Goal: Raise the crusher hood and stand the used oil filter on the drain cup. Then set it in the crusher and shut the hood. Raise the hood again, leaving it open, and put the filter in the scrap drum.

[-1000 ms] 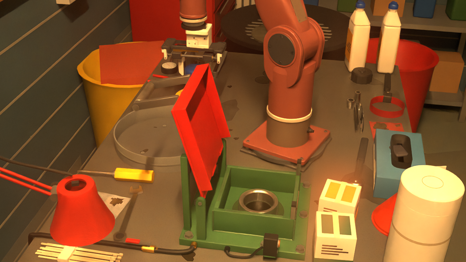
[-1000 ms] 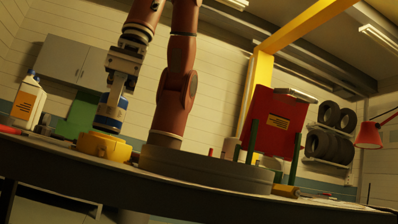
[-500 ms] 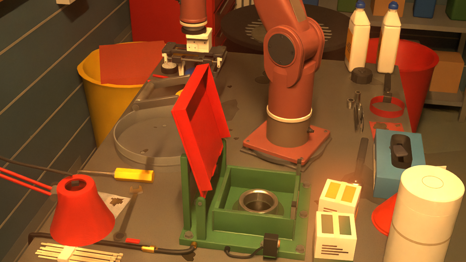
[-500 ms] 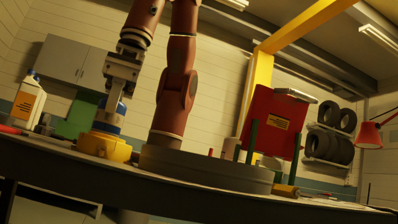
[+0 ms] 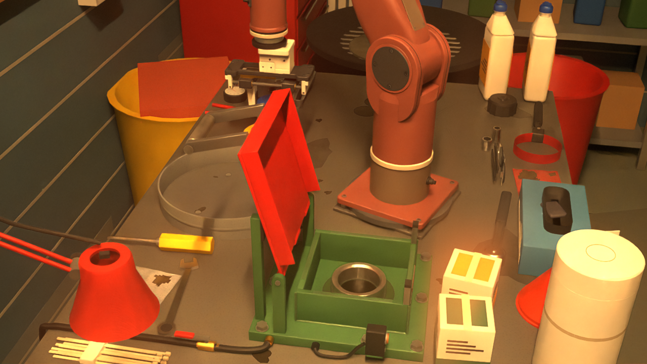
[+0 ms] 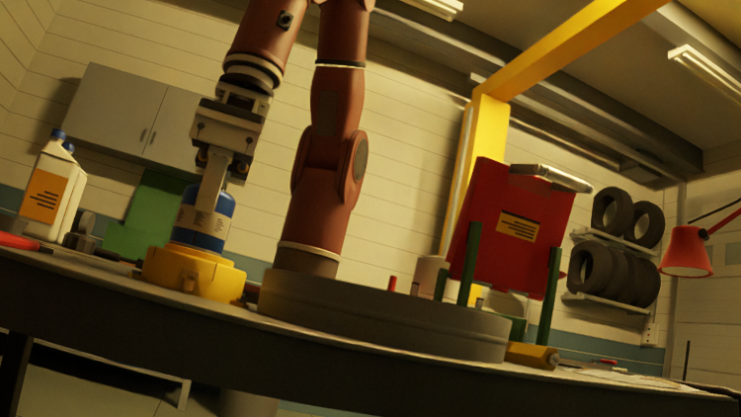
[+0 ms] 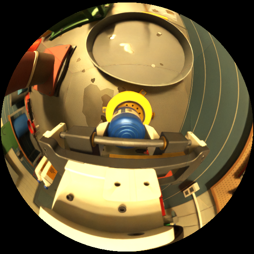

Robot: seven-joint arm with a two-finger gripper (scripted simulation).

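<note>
From the side camera the raised red hood [image 5: 276, 181] hides the oil filter and most of the yellow drain cup. The blue filter [image 6: 202, 220] with its pale label band stands upright on the drain cup [image 6: 193, 272] at the far end of the bench, and it is held by my gripper [image 7: 126, 132], which is closed around its upper part from above. The green crusher [image 5: 344, 285] sits at the near end with its hood tilted back past upright. Its steel cup [image 5: 359, 278] is empty. The yellow scrap drum [image 5: 145, 122] stands off the bench's left side, a red sheet lying across its mouth.
A wide shallow grey pan [image 5: 203, 190] lies between the drain cup and the crusher. The arm's base [image 5: 398, 194] stands right of the pan. A red lamp shade [image 5: 111, 294], a yellow-handled tool [image 5: 185, 243], two white boxes [image 5: 468, 303] and a paper roll [image 5: 588, 299] crowd the near end.
</note>
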